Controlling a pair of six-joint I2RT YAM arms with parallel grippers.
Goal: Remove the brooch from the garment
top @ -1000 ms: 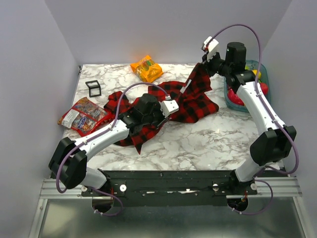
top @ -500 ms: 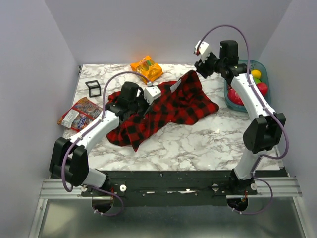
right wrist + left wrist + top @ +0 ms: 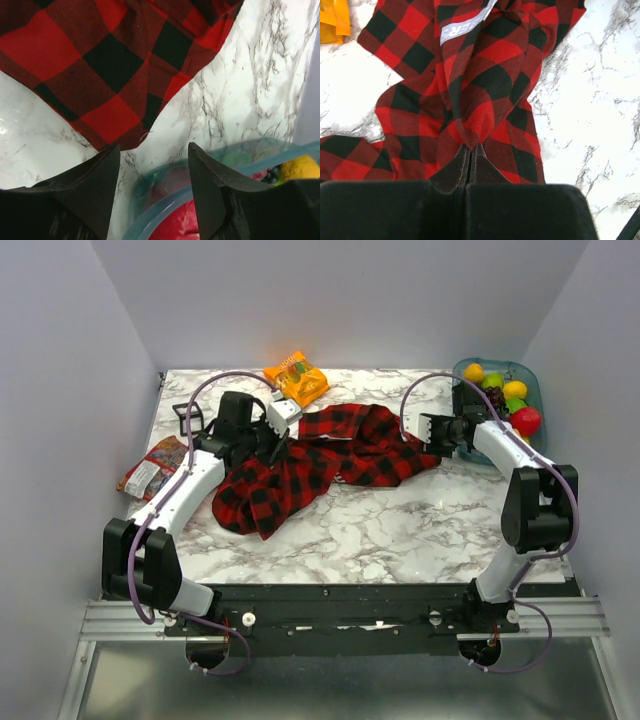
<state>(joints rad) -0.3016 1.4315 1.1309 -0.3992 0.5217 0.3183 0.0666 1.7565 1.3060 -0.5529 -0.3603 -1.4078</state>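
Note:
The garment is a red-and-black plaid shirt, rumpled across the middle of the marble table. My left gripper is at its back left part. In the left wrist view the left gripper is shut on a raised fold of the garment, and a white lettered strip shows beyond it. My right gripper is low at the cloth's right edge. The right gripper is open with nothing between its fingers, just short of the garment's hem. The brooch is hidden in every view.
A blue bin of fruit stands at the back right; its rim lies right under my right gripper. An orange packet lies behind the cloth, snack packets at the left edge, and a small black frame behind them.
The right gripper opened, let go of the lifted cloth and came down beside the bin. The garment's right part dropped. The left gripper shut on a fold and drew back toward the far left.

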